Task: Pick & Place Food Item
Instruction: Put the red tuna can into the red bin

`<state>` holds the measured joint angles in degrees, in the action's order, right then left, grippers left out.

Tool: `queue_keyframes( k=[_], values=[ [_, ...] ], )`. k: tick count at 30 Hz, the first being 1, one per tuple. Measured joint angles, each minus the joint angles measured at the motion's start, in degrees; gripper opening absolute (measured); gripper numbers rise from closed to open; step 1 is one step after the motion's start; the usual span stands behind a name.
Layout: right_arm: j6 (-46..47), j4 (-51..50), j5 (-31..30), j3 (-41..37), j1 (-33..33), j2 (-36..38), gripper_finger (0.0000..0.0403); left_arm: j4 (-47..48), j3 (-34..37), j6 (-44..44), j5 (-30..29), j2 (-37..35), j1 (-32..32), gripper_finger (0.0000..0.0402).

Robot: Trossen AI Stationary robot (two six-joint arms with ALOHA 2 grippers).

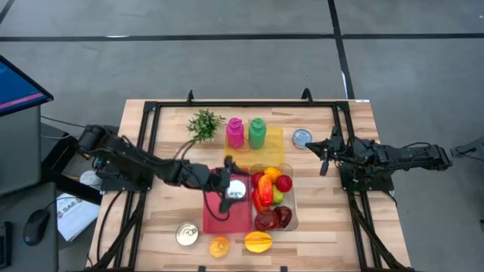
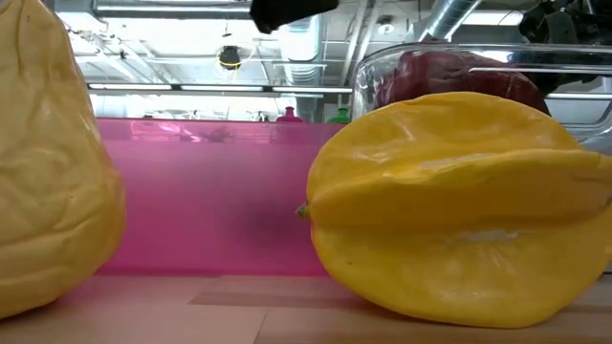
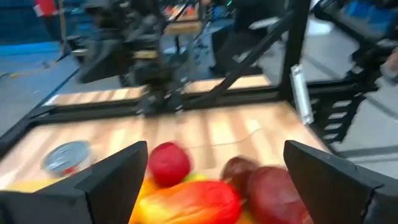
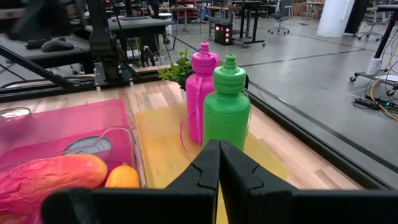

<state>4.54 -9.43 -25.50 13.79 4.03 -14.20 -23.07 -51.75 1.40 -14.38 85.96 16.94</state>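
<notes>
A clear container (image 1: 292, 202) holds several fruits: a red apple (image 3: 168, 163), an orange-red mango (image 3: 193, 200) and a dark red fruit (image 3: 270, 194). It stands beside a pink tray (image 1: 219, 219) on which a tin can (image 1: 237, 190) lies. My left gripper (image 3: 214, 148) hovers open over the tray's right side, pointing at the container. The fruits lie below and beyond its fingers, and nothing is between them. A yellow star fruit (image 2: 459, 201) and an orange fruit (image 1: 219, 245) rest on the table in front of the tray. My right gripper (image 4: 219, 163) waits shut at the table's right.
A pink bottle (image 4: 201, 93) and a green bottle (image 4: 227, 102) stand on a yellow mat (image 1: 274, 147) behind the container, with a small plant (image 1: 204, 123) to their left. Tin cans lie at the near left (image 1: 187, 234) and far right (image 1: 302, 138). A black frame (image 1: 344, 113) rims the table.
</notes>
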Motion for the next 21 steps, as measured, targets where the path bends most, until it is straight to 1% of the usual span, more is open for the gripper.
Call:
queue_keyframes(
  k=[3, 6, 9, 14, 17, 21],
  values=[
    [-0.01, -0.02, 0.02, -0.01, 0.00, -0.02, 0.0002, 6.16, 0.00, -0.04, -1.59, -3.53, -1.82, 0.0348],
    [0.01, -0.02, 0.00, -0.01, 0.00, -0.02, 0.0002, 7.15, 1.35, -0.10, -2.16, -6.12, -3.61, 0.0332],
    [0.01, 0.13, 0.00, -0.01, -0.03, -0.02, 0.0002, 3.07, 5.10, -0.14, -2.19, -7.34, -5.42, 0.0314],
    [0.01, 0.20, 0.00, -0.01, -0.04, -0.02, 0.0002, -7.55, 12.37, -1.66, -2.16, -7.33, -8.25, 0.0284],
    [0.01, -0.07, 0.00, -0.01, -0.02, -0.02, 0.0002, -9.20, 14.88, -1.62, -2.16, -7.57, -10.12, 0.0267],
    [0.01, -0.17, 0.00, -0.01, -0.02, -0.02, 0.0002, -9.12, 16.86, 0.04, -1.61, -10.46, -13.68, 0.0241]
  ],
)
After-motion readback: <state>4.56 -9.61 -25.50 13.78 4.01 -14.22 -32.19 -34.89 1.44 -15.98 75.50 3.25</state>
